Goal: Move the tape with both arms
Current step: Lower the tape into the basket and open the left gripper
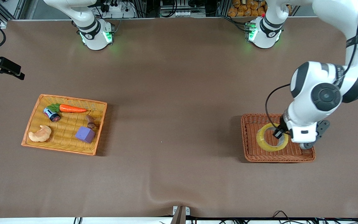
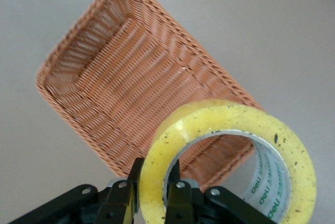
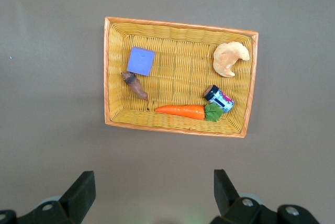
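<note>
The tape (image 1: 262,137) is a yellowish ring with a grey core. My left gripper (image 1: 280,133) is shut on its rim and holds it over the brown wicker basket (image 1: 245,140) at the left arm's end of the table. In the left wrist view one finger (image 2: 127,182) is outside the ring and the other inside, and the tape (image 2: 293,150) hangs above the basket (image 2: 104,77). My right gripper (image 3: 154,190) is open and empty, high above the yellow basket (image 3: 107,77). It is at the left edge of the front view.
The yellow basket (image 1: 33,115) at the right arm's end holds a carrot (image 1: 72,108), a purple cube (image 1: 85,134), a croissant (image 1: 40,134), a small can (image 1: 52,114) and a brown piece (image 1: 90,121). Bare brown table lies between the two baskets.
</note>
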Motion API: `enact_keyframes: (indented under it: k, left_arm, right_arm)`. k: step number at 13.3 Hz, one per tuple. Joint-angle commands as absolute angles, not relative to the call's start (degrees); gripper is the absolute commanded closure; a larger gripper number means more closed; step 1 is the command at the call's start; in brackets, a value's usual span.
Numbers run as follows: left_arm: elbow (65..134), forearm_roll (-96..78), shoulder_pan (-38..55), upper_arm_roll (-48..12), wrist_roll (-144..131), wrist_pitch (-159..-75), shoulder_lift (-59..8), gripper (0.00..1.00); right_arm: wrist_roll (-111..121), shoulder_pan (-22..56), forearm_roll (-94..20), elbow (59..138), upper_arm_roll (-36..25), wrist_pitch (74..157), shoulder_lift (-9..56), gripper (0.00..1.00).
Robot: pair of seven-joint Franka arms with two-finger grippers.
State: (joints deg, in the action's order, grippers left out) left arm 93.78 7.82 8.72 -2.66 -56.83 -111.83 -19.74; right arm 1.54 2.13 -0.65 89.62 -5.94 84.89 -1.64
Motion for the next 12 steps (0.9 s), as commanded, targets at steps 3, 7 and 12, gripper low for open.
enact_keyframes:
  k: [3, 7, 12]
  left_arm:
    - [106.42, 5.63, 0.45, -3.6, -44.75, -118.11, -10.82, 1.0]
    - [111.87, 5.54, 0.18, -3.52, -44.74, -126.81, -12.56, 1.0]
    - [112.15, 4.13, 0.18, -3.43, -45.61, -129.37, -18.01, 1.0]
  right_arm:
    - [1.14, 1.93, 0.09, 89.12, -5.89, 84.81, -1.93, 0.0]
    - [1.06, 2.2, 0.0, 89.12, -5.8, 85.25, -1.85, 0.0]
    - [0.97, 2.2, 0.0, 89.73, -5.71, 86.57, -1.76, 0.0]
